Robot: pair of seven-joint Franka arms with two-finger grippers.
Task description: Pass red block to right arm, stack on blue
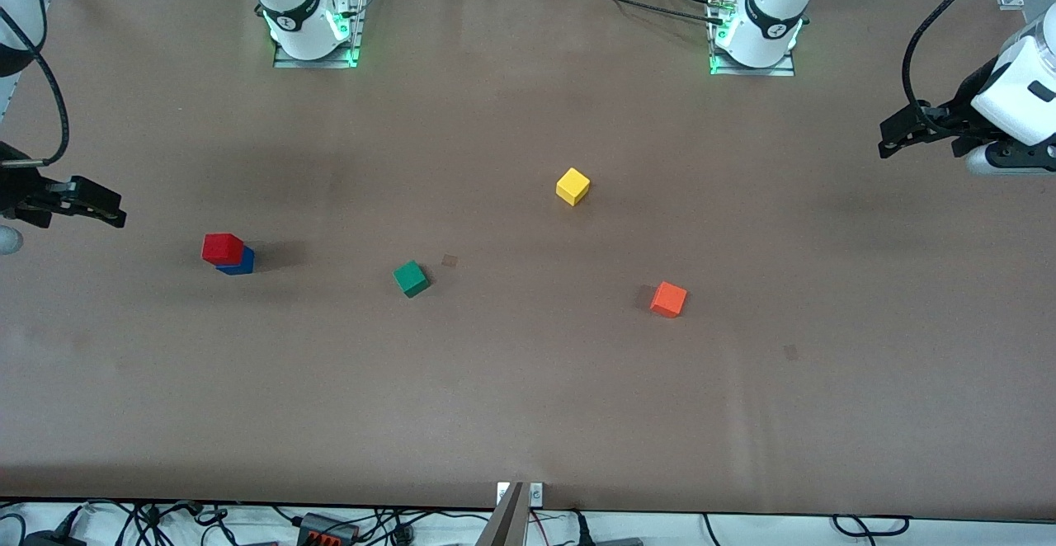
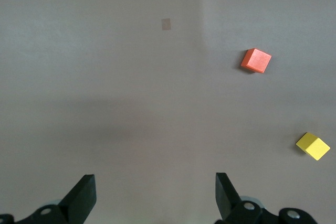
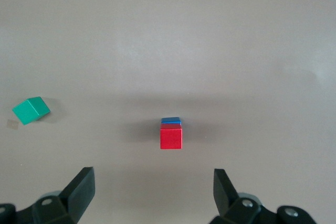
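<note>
Front view shows the red block point(image 1: 222, 247) stacked on the blue point(image 1: 240, 265), near the wide-open, empty right gripper point(image 1: 115, 214).

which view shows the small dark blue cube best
The front view: the small dark blue cube shows a side face and a corner under the small bright red cube stacked on it. The right wrist view shows only a thin blue strip past the red cube. The left wrist view does not show it.
</note>
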